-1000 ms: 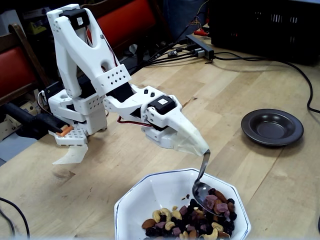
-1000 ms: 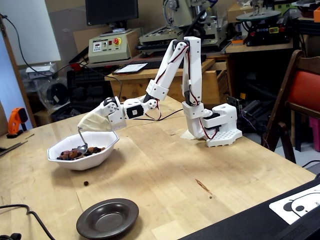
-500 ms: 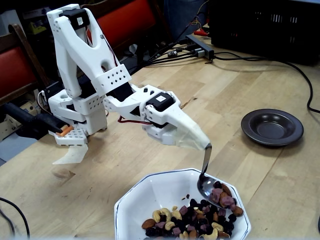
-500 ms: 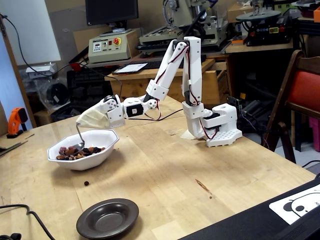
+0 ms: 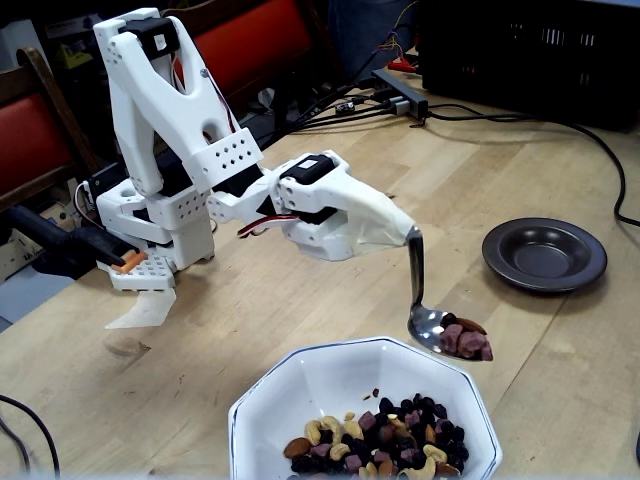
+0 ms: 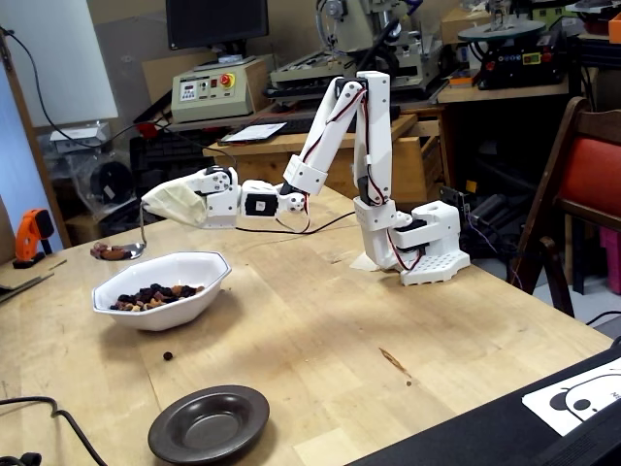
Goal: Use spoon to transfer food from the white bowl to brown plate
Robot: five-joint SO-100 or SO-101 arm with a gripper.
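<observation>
My gripper [image 5: 404, 233] [image 6: 151, 205], its fingers wrapped in a pale cover, is shut on the handle of the silver spoon [image 5: 418, 290] [image 6: 142, 236]. The spoon hangs down from it, and its oval end carries a small heap of food [image 5: 464, 340] with purplish cubes and nuts. It is held in the air above the far right rim of the white bowl [image 5: 300, 372] [image 6: 199, 287]. More food [image 5: 385, 445] [image 6: 155, 293] lies in the bowl's near part. The brown plate [image 5: 545, 254] [image 6: 209, 422] sits bare on the table, apart from the bowl.
The arm's white base [image 5: 150, 235] [image 6: 422, 248] stands on the wooden table. One stray piece of food [image 6: 169, 355] lies between bowl and plate. Black cables [image 5: 520, 115] and a dark crate [image 5: 530, 50] run along the far edge. A red chair [image 6: 582, 184] stands beside the table.
The spoon has lifted out of the bowl with a load of food. The gripper rose and tilted level, carrying the spoon up over the bowl's rim.
</observation>
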